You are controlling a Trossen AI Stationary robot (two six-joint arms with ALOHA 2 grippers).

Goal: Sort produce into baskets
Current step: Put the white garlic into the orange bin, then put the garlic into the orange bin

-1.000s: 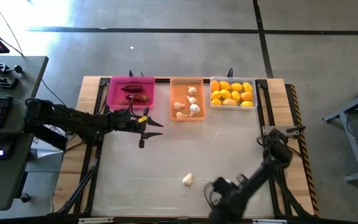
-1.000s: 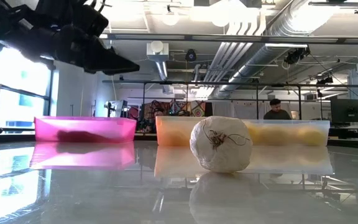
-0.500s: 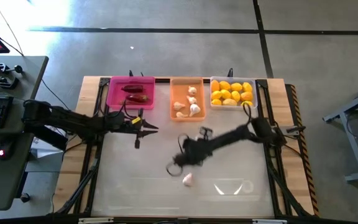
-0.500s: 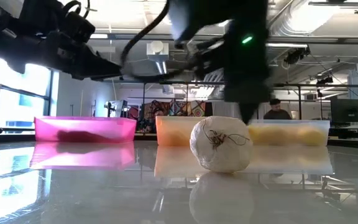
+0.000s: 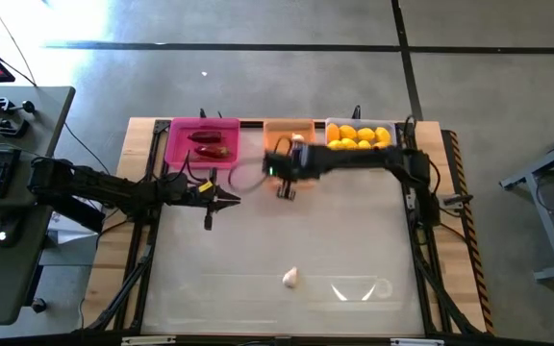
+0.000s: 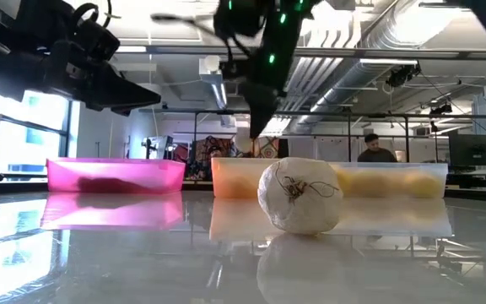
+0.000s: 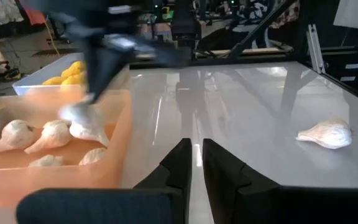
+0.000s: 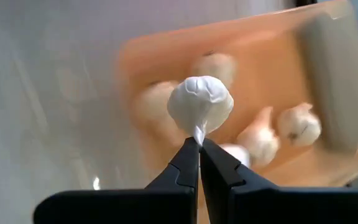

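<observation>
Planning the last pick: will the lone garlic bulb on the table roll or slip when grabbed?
The garlic bulb looks rounded with a tapered end, so a nudge would probably rock or pivot it rather than roll it far. It seems light and papery; the glossy table may let it slide. The right gripper carries one by its stem, so pinching there likely works.

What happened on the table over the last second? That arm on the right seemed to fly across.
The right gripper swung from the table's near edge to above the orange basket, pinching a garlic bulb by its stem. The left gripper closed and drew back slightly. The loose garlic bulb, pink basket and lemon basket stayed put.
</observation>
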